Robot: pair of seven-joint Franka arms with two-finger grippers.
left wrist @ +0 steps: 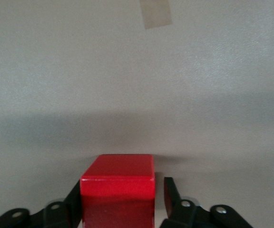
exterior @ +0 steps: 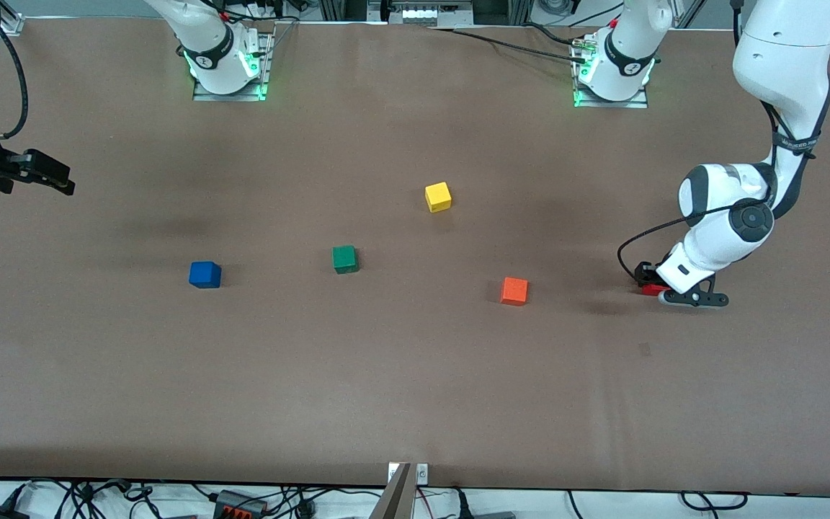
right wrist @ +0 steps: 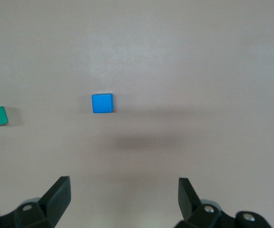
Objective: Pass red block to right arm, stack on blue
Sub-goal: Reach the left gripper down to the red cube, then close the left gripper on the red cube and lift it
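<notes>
The red block (exterior: 653, 290) sits on the table at the left arm's end. My left gripper (exterior: 647, 277) is down at the table with its fingers on either side of the block. In the left wrist view the red block (left wrist: 118, 183) fills the space between the fingers of my left gripper (left wrist: 122, 186). One finger lies against it and a small gap shows at the other finger (left wrist: 169, 192). The blue cube (exterior: 204, 274) rests toward the right arm's end and also shows in the right wrist view (right wrist: 102, 103). My right gripper (exterior: 44, 173) waits in the air, open and empty (right wrist: 123, 184).
A green cube (exterior: 344, 259) lies beside the blue one, an orange cube (exterior: 514, 291) lies between the green cube and the red block, and a yellow cube (exterior: 438, 197) lies farther from the camera. A small tape patch (exterior: 645, 349) is on the table near the left gripper.
</notes>
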